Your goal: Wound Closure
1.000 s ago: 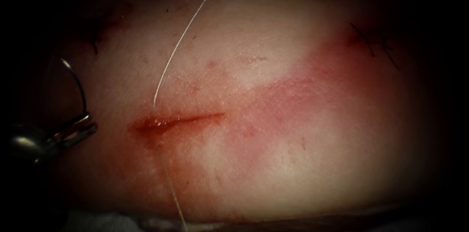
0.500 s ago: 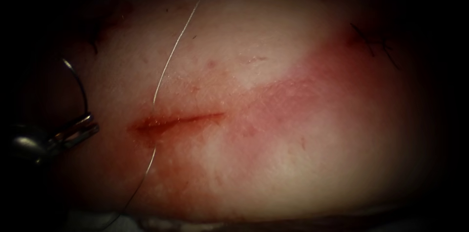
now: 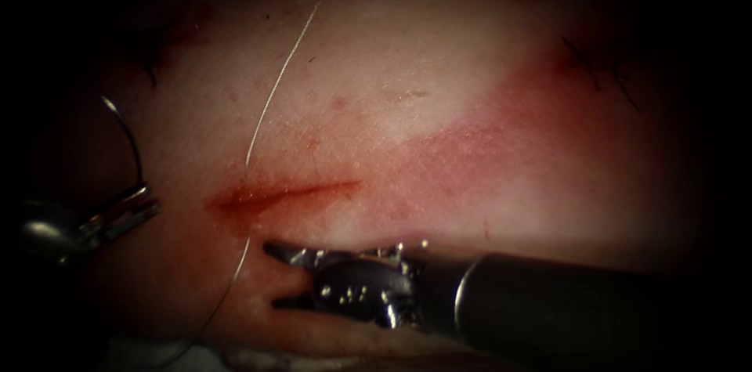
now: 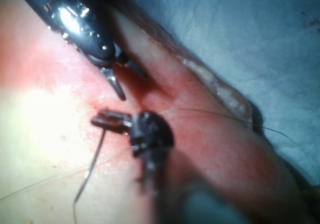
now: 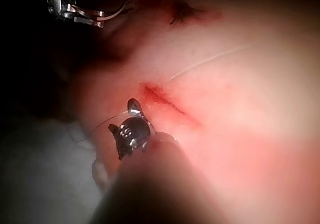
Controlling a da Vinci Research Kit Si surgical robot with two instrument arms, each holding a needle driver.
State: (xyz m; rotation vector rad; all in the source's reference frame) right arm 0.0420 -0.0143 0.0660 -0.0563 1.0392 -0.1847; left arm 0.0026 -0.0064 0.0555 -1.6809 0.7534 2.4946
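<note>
Now | left end effector grasps needle, clear of tissue | right end effector released, empty

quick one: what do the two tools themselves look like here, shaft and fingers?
Right tool: thick dark cylindrical shaft with a lighter ring at its end, then a shiny metal wrist block with small bright studs and two slim, pointed silver fingers. Left tool: rounded polished-metal wrist knuckle and narrow flat silver fingers; in the left wrist view its wrist reads as a dark round hub. No cables or markings that I can make out.
</note>
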